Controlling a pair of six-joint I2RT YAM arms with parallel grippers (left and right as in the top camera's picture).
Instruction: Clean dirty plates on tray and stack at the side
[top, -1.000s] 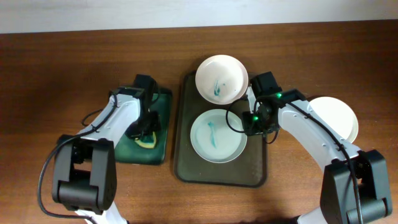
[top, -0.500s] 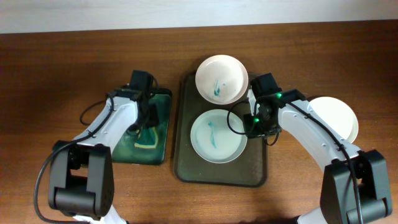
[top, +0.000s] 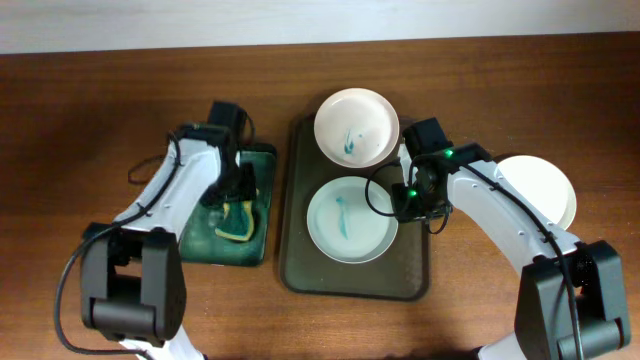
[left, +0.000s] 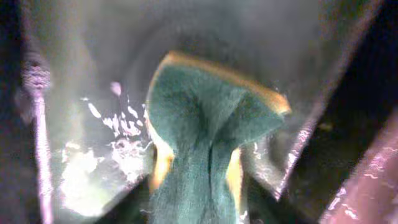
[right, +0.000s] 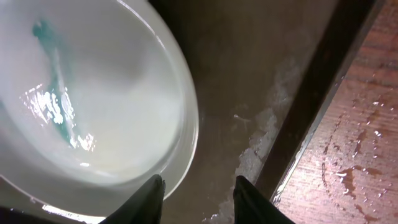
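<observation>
We are finding the left gripper (top: 230, 200) opening at the green-and-yellow sponge (left: 199, 124), over the wet green basin (top: 212, 245). The right gripper (right: 199, 190) is standing with jaws spread, straddling the right rim of the teal-stained plate (top: 350, 218), which is lying on the brown tray (top: 355, 280). A second stained plate (top: 356, 127) is sitting at the tray's far end. A clean plate (top: 545, 185) is resting on the table, right of the tray.
</observation>
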